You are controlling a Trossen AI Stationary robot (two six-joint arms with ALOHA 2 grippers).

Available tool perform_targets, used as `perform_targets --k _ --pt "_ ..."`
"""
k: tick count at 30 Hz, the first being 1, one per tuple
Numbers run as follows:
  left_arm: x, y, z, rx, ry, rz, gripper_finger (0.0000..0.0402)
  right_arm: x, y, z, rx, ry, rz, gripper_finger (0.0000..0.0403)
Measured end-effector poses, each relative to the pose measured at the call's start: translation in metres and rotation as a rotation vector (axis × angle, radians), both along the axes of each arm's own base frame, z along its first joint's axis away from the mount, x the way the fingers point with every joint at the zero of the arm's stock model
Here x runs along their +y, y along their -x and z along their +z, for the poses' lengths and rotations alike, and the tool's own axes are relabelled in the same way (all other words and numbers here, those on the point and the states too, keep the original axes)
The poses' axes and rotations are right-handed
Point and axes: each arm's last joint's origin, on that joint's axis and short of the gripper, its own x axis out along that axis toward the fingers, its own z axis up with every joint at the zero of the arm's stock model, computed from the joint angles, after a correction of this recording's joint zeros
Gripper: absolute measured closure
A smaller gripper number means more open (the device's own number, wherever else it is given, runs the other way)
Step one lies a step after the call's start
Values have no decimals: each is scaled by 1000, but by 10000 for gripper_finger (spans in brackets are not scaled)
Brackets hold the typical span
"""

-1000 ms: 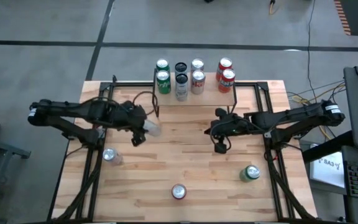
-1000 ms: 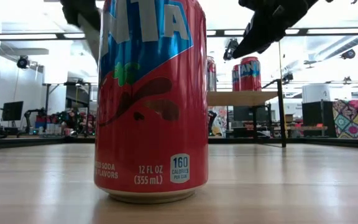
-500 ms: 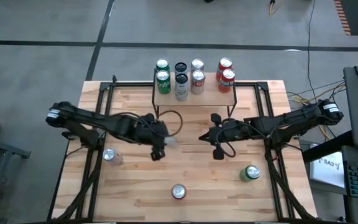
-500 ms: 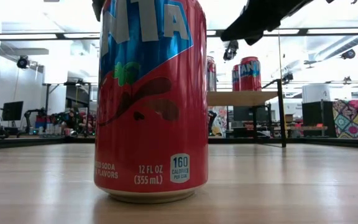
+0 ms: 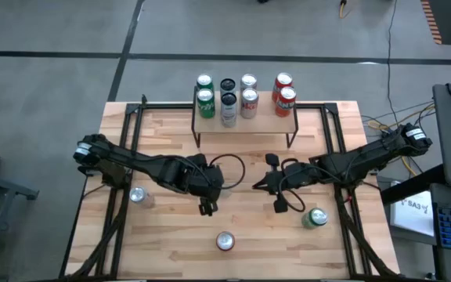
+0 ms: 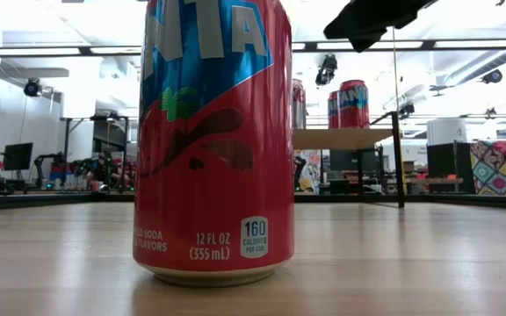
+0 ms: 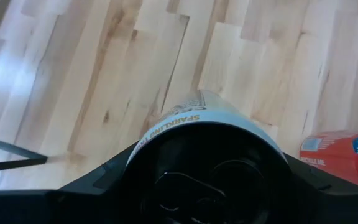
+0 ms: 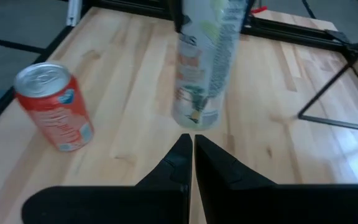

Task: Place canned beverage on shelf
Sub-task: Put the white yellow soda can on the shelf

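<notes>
The shelf (image 5: 245, 121) sits at upper centre of the high view, already carrying cans. Centre frame, the left gripper (image 5: 208, 186) grasps a pale sparkling-water can (image 8: 202, 59) held clear of the table. The can looks rigid, smooth, likely slippery and dentable; a mid-body hold suits it. The right gripper (image 8: 190, 144) is clenched empty.

shelf (image 5: 245, 125): at the far middle edge of the desk (image 5: 163, 235)
cans on shelf (image 5: 228, 100): eight, in a group of six on the left and a pair (image 5: 284, 92) on the right
near can (image 5: 225, 241): upright at the desk's near middle
left can (image 5: 138, 195): on the desk's left side
right can (image 5: 315, 218): on the desk's right side
left gripper (image 5: 207, 205): over the desk's middle, just behind the near can, with a can (image 7: 197, 115) in its jaws
right gripper (image 5: 258, 185): right of the left gripper, apart from it
</notes>
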Motion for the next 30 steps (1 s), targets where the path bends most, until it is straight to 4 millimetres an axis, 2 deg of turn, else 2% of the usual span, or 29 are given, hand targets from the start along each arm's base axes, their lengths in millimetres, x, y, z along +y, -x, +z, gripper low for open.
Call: perform_targets --k 10,17,30 --pt "-28 -3 -12 -8 9 -12 157 16 2 5 -58 3 60 394" --pt "-31 -5 -18 7 0 -15 157 17 2 6 -79 13 68 394" --pt "-31 -4 -16 -1 2 -19 157 17 1 8 -89 -8 60 394"
